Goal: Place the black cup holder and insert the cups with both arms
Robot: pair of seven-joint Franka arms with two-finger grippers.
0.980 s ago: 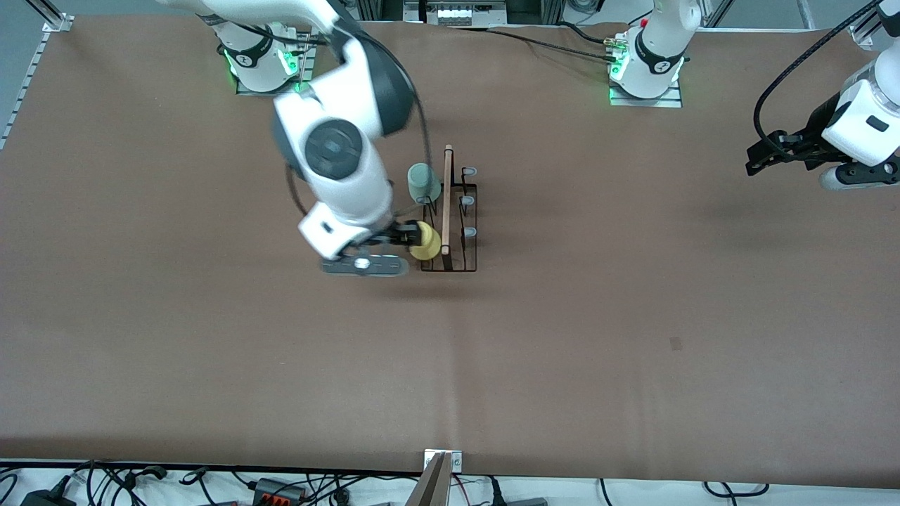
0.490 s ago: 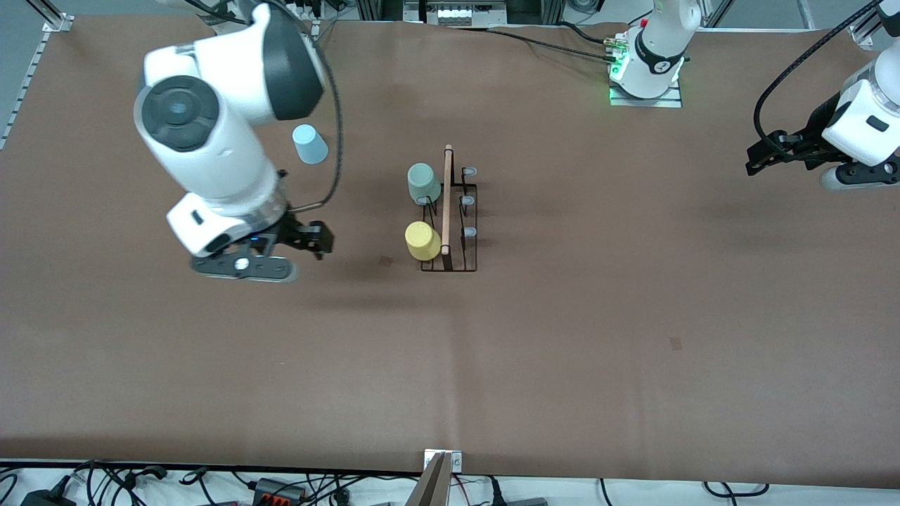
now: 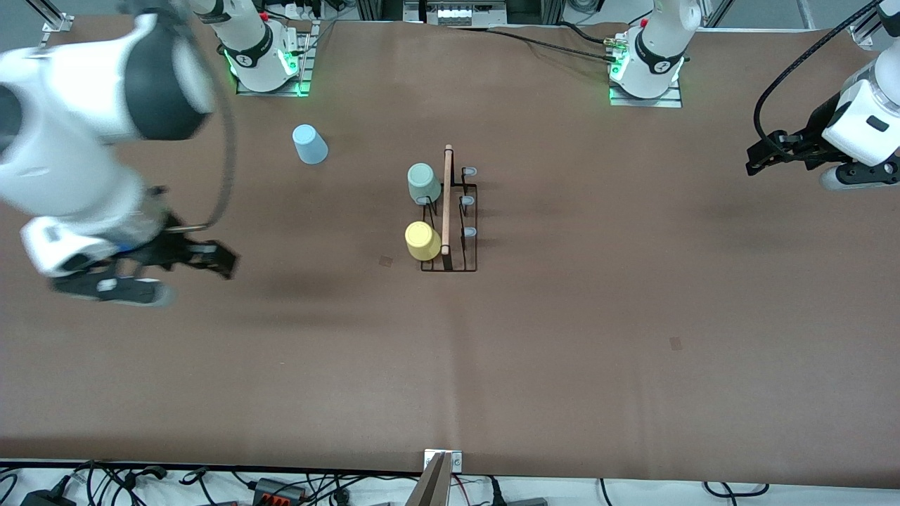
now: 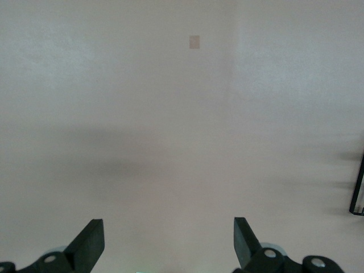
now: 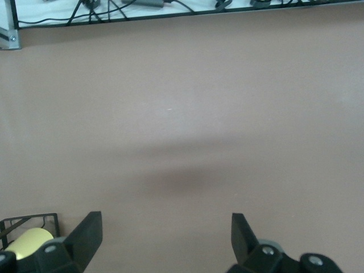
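Observation:
The black cup holder [image 3: 460,218] stands mid-table with its wooden rod on top. A pale mint green cup [image 3: 423,183] and a yellow cup [image 3: 422,241] sit on its prongs, on the side toward the right arm's end. A light blue cup [image 3: 309,144] stands upside down on the table near the right arm's base. My right gripper [image 3: 214,258] is open and empty over bare table. Its wrist view [image 5: 165,233] shows the yellow cup [image 5: 25,242] and a rack corner [image 5: 28,218]. My left gripper [image 3: 758,158] waits, open and empty [image 4: 168,239], at the left arm's end.
The arm bases [image 3: 264,63] [image 3: 647,70] stand along the edge farthest from the front camera. Cables [image 3: 281,485] and a metal bracket [image 3: 443,460] line the nearest edge. The rack's edge [image 4: 358,193] shows in the left wrist view.
My right gripper let go of the yellow cup on the rack and swung away toward the right arm's end of the table. The left arm has not moved.

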